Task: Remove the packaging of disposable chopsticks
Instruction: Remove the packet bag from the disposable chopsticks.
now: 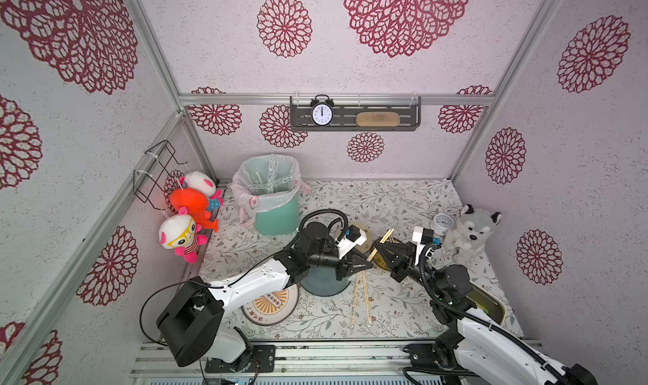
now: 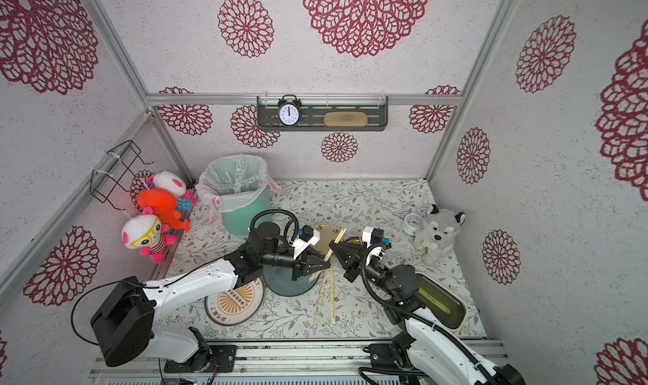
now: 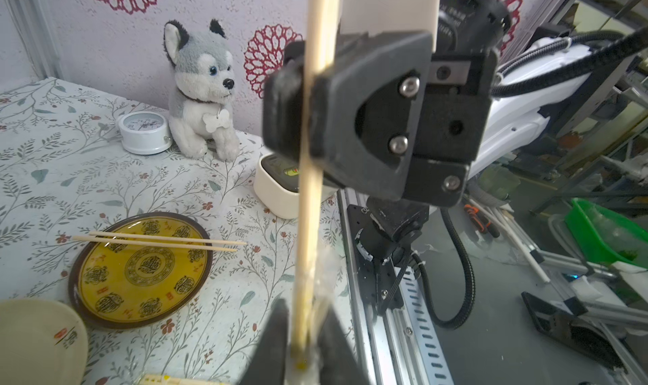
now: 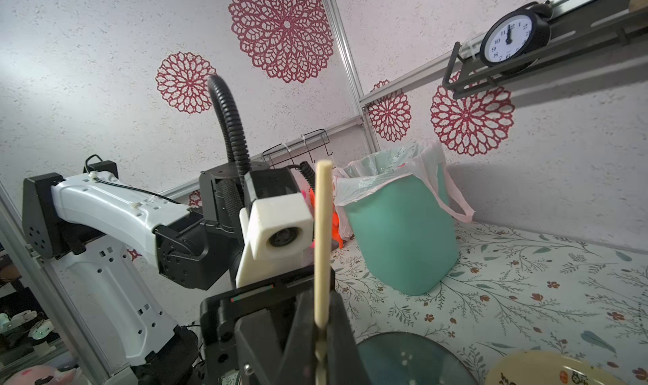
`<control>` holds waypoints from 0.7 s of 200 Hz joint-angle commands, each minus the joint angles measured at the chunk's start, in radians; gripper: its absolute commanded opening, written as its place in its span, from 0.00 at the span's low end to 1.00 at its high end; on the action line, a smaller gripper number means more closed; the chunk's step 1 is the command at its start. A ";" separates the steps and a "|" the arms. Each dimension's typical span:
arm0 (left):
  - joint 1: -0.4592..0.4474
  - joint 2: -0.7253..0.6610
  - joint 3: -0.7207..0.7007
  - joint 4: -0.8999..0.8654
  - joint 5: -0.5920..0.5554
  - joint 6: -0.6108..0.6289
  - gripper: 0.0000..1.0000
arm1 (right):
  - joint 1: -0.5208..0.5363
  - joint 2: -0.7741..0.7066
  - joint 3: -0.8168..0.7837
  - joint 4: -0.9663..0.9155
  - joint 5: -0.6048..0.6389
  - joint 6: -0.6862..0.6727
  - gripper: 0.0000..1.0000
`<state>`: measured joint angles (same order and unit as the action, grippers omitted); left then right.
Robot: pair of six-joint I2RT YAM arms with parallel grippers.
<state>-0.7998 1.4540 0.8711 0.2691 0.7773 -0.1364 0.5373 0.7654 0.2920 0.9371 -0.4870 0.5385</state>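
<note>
Grip check: right gripper (image 1: 376, 252) is clamping a bare stretch of the disposable chopsticks (image 3: 311, 190), jaws closed on the wood. At the sticks' near end the left gripper (image 1: 368, 265) is straddling them, where clear packaging (image 3: 324, 278) is sitting crumpled. Whether its jaws are pinching cannot be told. Two sleeved pairs (image 1: 356, 295) are lying on the tablecloth (image 1: 403, 309). An unwrapped pair (image 3: 157, 241) is resting across the yellow plate (image 3: 105, 278).

Chopstick (image 4: 323, 239) end hidden between left fingers, cream bowl (image 3: 38, 337) cut off
</note>
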 commanded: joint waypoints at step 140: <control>0.014 0.060 -0.191 0.067 0.002 -0.009 0.00 | -0.010 -0.127 0.086 -0.085 0.125 -0.086 0.00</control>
<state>-0.8001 1.4929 0.7231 0.3634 0.7681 -0.1387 0.5346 0.6838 0.2970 0.7868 -0.4255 0.5110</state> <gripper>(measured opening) 0.059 0.066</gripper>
